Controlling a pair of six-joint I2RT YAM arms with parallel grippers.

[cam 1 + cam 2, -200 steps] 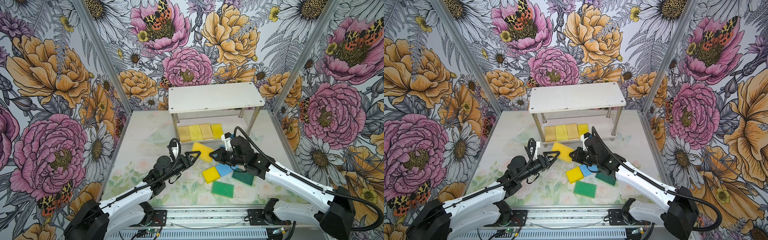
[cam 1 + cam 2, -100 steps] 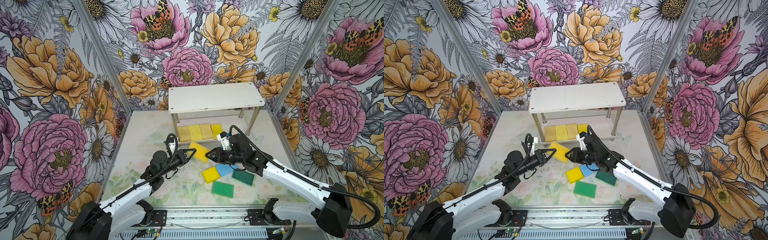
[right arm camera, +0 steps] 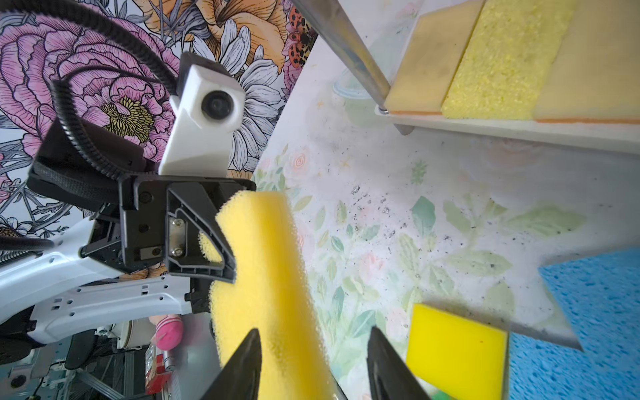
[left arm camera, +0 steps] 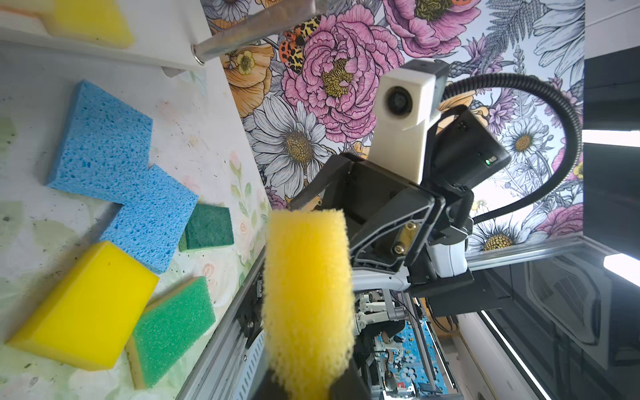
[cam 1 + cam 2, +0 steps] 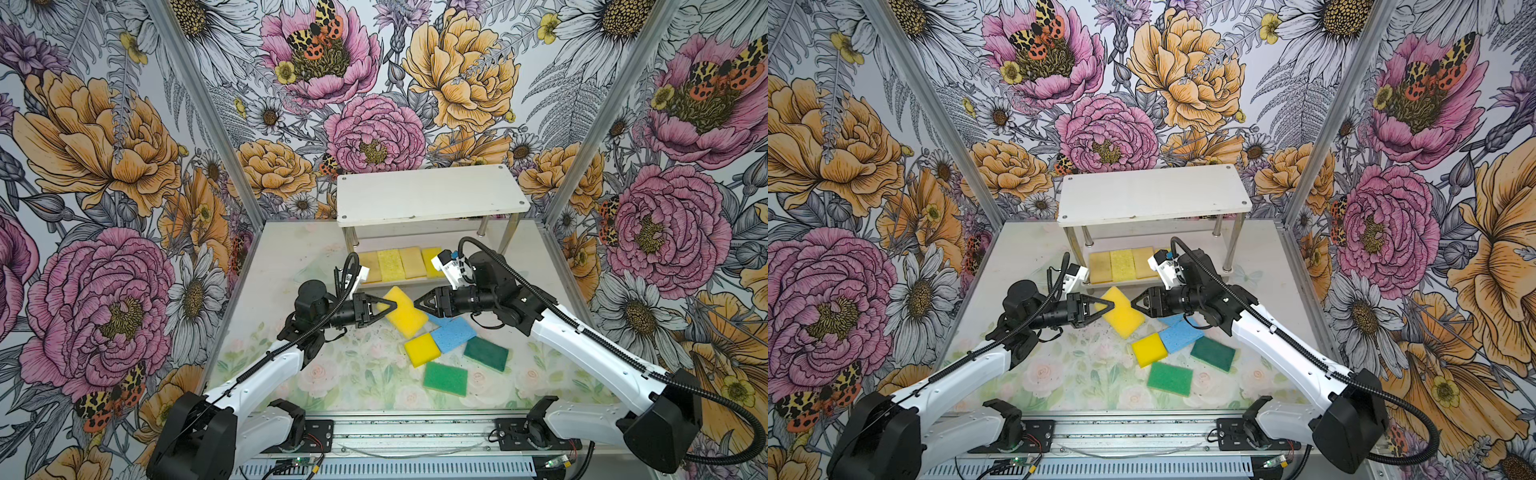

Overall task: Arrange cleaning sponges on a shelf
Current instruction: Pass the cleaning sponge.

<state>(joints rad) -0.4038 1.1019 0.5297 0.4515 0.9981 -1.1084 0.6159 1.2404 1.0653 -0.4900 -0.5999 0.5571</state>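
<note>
A bright yellow sponge (image 5: 405,313) hangs above the table in front of the shelf (image 5: 432,193). My left gripper (image 5: 390,306) is shut on its left end, and in the left wrist view the sponge (image 4: 308,294) stands up out of the jaws. My right gripper (image 5: 417,303) is open at the sponge's other end; in the right wrist view the sponge (image 3: 263,270) runs beside one fingertip (image 3: 254,334) with a gap to the other. Several yellow and tan sponges (image 5: 399,264) lie in a row on the shelf's lower board.
Loose sponges lie on the table below the right arm: a small yellow one (image 5: 422,349), two overlapping blue ones (image 5: 453,332), a dark green one (image 5: 486,353) and a brighter green one (image 5: 445,379). Chrome shelf posts (image 5: 507,237) stand behind the grippers.
The left gripper has shut on the yellow sponge and the right gripper, which held it, has opened. Both grippers have moved slightly up.
</note>
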